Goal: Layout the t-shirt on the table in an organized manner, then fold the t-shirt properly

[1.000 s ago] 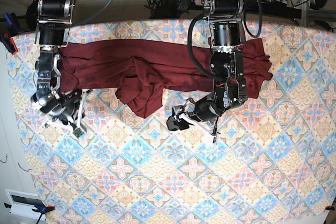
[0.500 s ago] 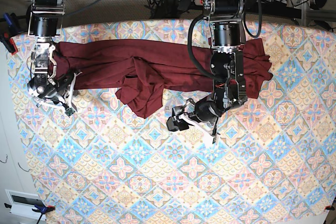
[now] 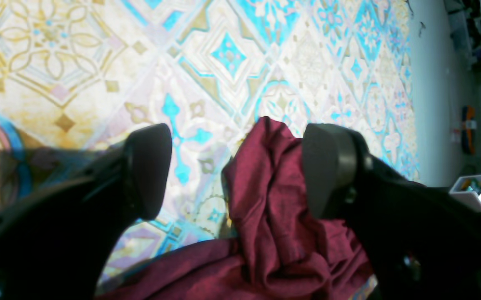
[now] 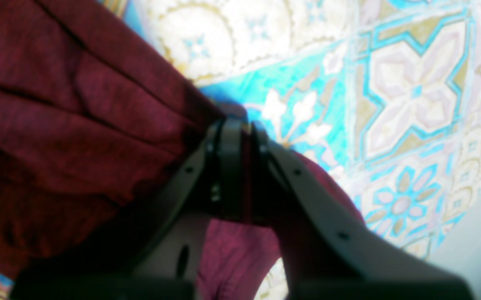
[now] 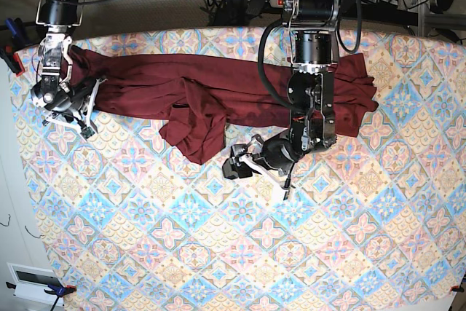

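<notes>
The dark maroon t-shirt lies stretched in a long band across the far part of the table, with a bunched flap hanging toward the middle. My right gripper is at the shirt's left end, shut on a fold of the maroon cloth, which shows pinched between its fingers. My left gripper hovers open just right of the flap. In the left wrist view a crumpled peak of the shirt stands between its fingertips, nearer the right one.
The patterned cloth runs to the table's left edge, where a clamp grips it. A white box sits off the near left corner. Cables and arm bases crowd the far edge. The left arm reaches over the shirt's right part.
My right gripper has moved toward the far left corner, drawing the shirt's left end with it. The left gripper has shifted slightly left toward the flap, still open.
</notes>
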Controlling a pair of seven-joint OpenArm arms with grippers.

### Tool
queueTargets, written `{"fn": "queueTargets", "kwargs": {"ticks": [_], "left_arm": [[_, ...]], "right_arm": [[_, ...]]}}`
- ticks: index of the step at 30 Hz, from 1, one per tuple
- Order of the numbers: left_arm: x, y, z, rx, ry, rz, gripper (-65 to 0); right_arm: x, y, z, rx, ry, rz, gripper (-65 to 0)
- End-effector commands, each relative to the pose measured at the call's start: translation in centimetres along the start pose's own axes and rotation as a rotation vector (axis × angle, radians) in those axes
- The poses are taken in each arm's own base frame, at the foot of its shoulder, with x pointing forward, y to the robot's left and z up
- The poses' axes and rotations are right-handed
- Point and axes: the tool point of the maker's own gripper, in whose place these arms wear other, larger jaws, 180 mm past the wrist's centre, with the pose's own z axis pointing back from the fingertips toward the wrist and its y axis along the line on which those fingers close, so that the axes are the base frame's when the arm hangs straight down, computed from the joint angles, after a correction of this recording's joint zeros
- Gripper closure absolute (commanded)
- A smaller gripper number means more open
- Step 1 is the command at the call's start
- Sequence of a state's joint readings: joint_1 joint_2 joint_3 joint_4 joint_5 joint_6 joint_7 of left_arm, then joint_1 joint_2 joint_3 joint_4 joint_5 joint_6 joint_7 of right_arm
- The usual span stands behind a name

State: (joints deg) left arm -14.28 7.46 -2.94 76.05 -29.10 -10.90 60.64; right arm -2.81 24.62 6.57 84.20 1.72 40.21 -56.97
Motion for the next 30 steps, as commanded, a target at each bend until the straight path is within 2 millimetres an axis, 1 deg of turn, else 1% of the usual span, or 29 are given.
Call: {"fn": "queueTargets", "kwargs": {"ticks": [1, 4, 6, 8, 10, 13, 14, 15, 17, 19, 25, 28, 30], "left_arm": [[1.7, -1.7, 0.0, -0.041, -0.04, -0.032, -48.4], [1.4, -2.3, -0.3, -0.048, -0.026, -0.052, -48.4], [1.4, -2.3, -0.3, -0.048, -0.025, -0.054, -48.4], [1.1, -2.2, -0.4, -0.029, -0.015, -0.08, -48.4], [1.6, -2.8, -0.8, -0.012, -0.027, -0.143, -48.4], [0.7, -3.4, -2.4, 0.009, 0.028, -0.224, -48.4], [0.5, -4.2, -3.0, 0.003, 0.045, -0.247, -48.4], [0.1, -4.4, -3.5, 0.004, 0.069, -0.261, -48.4], [-0.3, -4.7, -4.1, 0.005, 0.099, -0.283, -48.4], [-0.4, -5.6, -4.6, -0.008, 0.12, -0.32, -48.4], [-3.3, -7.2, -5.8, -0.026, 0.21, -0.428, -48.5], [-4.5, -6.8, -6.4, -0.016, 0.26, -0.449, -48.5], [-5.7, -6.1, -7.2, -0.003, 0.308, -0.461, -48.5]], "right_arm": [[0.4, -1.4, 0.7, -0.037, -0.007, 0.003, -4.2], [0.6, -1.6, 0.8, -0.042, -0.014, 0.0, -4.2], [1.0, -2.5, 1.7, -0.071, -0.039, -0.01, -4.2], [2.0, -3.5, 2.9, -0.111, -0.077, -0.01, -4.2], [2.8, -4.1, 3.9, -0.14, -0.107, -0.003, -4.2], [4.0, -4.4, 4.9, -0.166, -0.141, 0.016, -4.2], [4.4, -4.4, 5.3, -0.175, -0.154, 0.024, -4.2], [4.7, -4.5, 5.5, -0.181, -0.164, 0.029, -4.2], [5.1, -4.4, 5.8, -0.187, -0.175, 0.035, -4.2], [5.2, -4.4, 5.9, -0.189, -0.178, 0.037, -4.2], [5.3, -4.4, 6.0, -0.19, -0.18, 0.04, -4.2], [5.3, -4.4, 6.0, -0.19, -0.18, 0.04, -4.2], [5.3, -4.4, 6.0, -0.19, -0.18, 0.04, -4.2]]}}
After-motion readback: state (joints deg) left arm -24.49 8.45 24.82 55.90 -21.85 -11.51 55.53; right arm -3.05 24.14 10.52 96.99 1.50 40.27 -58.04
